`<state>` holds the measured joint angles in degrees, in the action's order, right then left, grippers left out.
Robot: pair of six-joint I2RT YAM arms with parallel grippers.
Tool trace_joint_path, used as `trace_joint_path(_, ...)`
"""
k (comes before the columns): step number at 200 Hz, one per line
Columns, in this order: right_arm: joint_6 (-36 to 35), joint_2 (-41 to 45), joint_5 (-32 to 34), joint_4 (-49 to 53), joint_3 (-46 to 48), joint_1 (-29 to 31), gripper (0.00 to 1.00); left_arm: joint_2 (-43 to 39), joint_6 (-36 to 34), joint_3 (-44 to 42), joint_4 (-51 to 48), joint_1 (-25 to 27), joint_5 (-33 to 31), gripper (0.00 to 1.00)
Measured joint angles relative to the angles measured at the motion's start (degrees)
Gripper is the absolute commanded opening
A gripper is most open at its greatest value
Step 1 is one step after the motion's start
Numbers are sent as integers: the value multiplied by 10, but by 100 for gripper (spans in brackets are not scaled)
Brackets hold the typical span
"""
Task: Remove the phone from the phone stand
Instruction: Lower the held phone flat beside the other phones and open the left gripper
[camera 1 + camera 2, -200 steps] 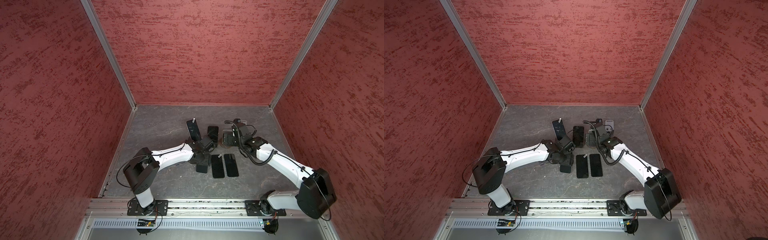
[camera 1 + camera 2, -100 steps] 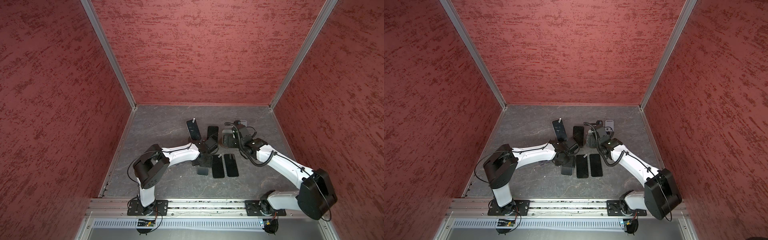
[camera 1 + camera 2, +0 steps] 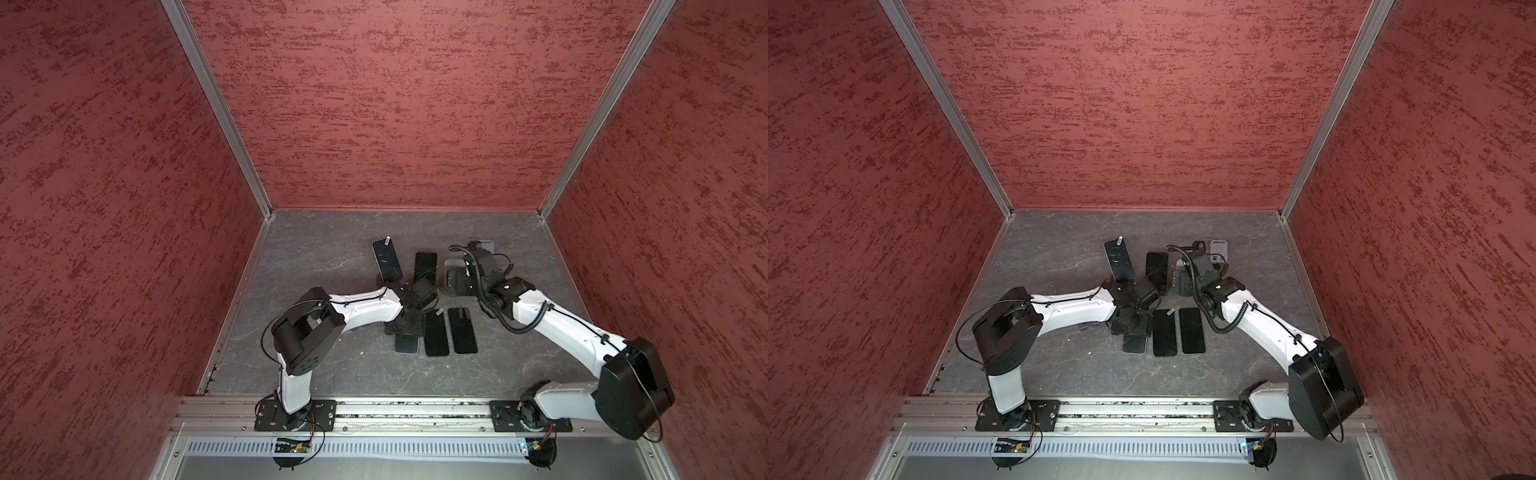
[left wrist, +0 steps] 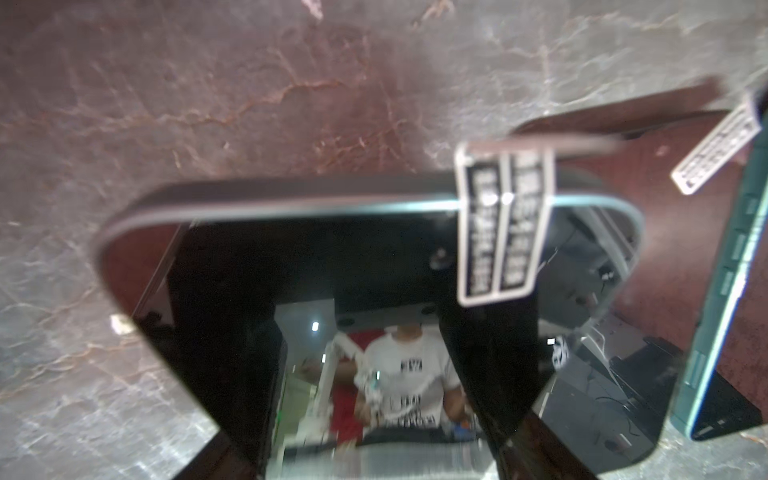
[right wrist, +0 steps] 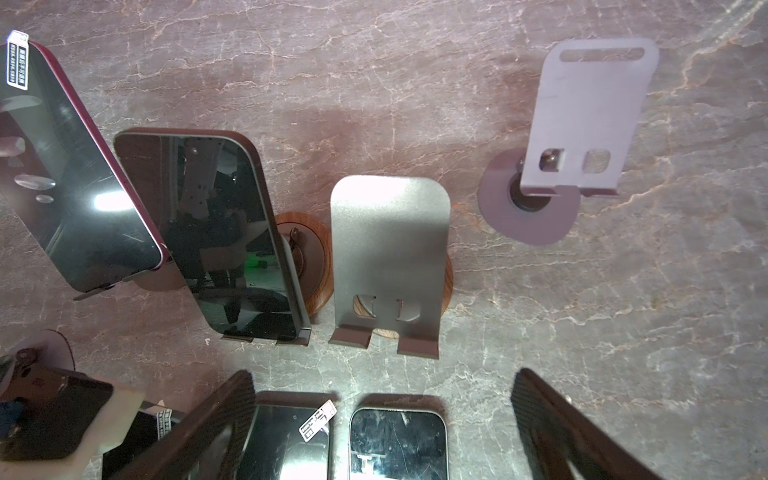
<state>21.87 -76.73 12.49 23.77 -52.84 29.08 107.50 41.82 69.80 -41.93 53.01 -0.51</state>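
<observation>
A dark phone with a white label hangs low over the table, and my left gripper is shut on it, its fingers across the screen. In both top views only the phone's near end shows below the gripper. Behind it, two phones still lean on stands: a burgundy-edged one and one on a wooden-based phone stand. My right gripper is open, with nothing between its fingers, in front of an empty stand.
Two phones lie flat side by side just right of the held one; the nearer has a teal edge. A second empty grey stand stands at the back right. Red walls enclose the table.
My left arm has swung its elbow inward and carried the phone a little toward the front edge, beside the flat phones. The right gripper has stayed about where it was.
</observation>
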Motion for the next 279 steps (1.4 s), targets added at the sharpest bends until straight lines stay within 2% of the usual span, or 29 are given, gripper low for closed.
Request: trace_joint_path(279,-5,-16,5,-32,16,0,99,39,15,50,-52,0,0,75)
